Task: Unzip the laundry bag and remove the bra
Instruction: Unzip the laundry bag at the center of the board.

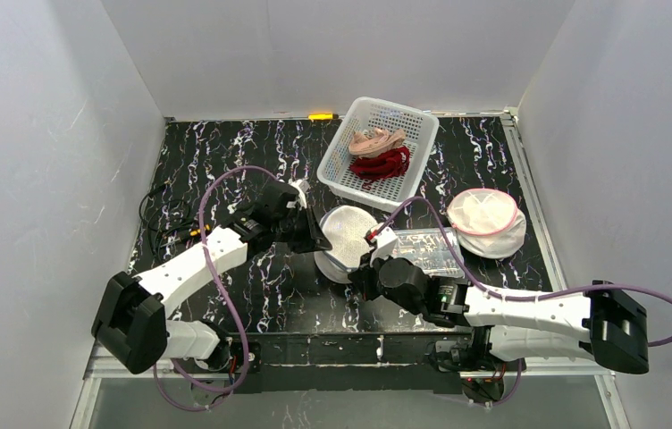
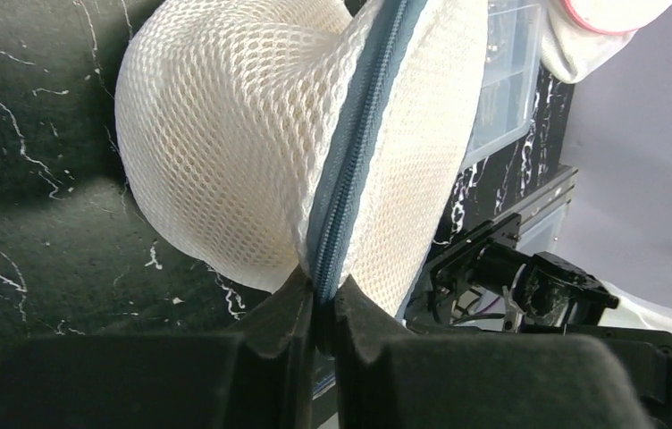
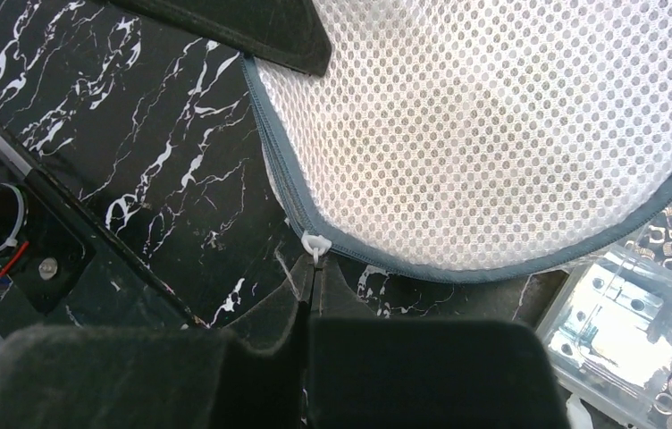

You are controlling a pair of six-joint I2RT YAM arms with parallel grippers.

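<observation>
The laundry bag (image 1: pixel 348 234) is a round white mesh pouch with a grey-blue zipper, lying mid-table between both arms. My left gripper (image 2: pixel 322 299) is shut on the bag's zipper seam (image 2: pixel 350 170) at its left edge, and the bag (image 2: pixel 225 152) bulges above the fingers. My right gripper (image 3: pixel 315 268) is shut on the small white zipper pull (image 3: pixel 314 243) at the near edge of the bag (image 3: pixel 493 134). The zipper (image 3: pixel 457 265) looks closed along the rim. The bra is hidden inside the mesh.
A white basket (image 1: pixel 337 170) with a pink and a red garment stands at the back. Another mesh bag with pink trim (image 1: pixel 486 221) lies at the right. A clear plastic box of metal nuts (image 1: pixel 426 250) sits against the bag's right side. Cables (image 1: pixel 158 219) lie at the left.
</observation>
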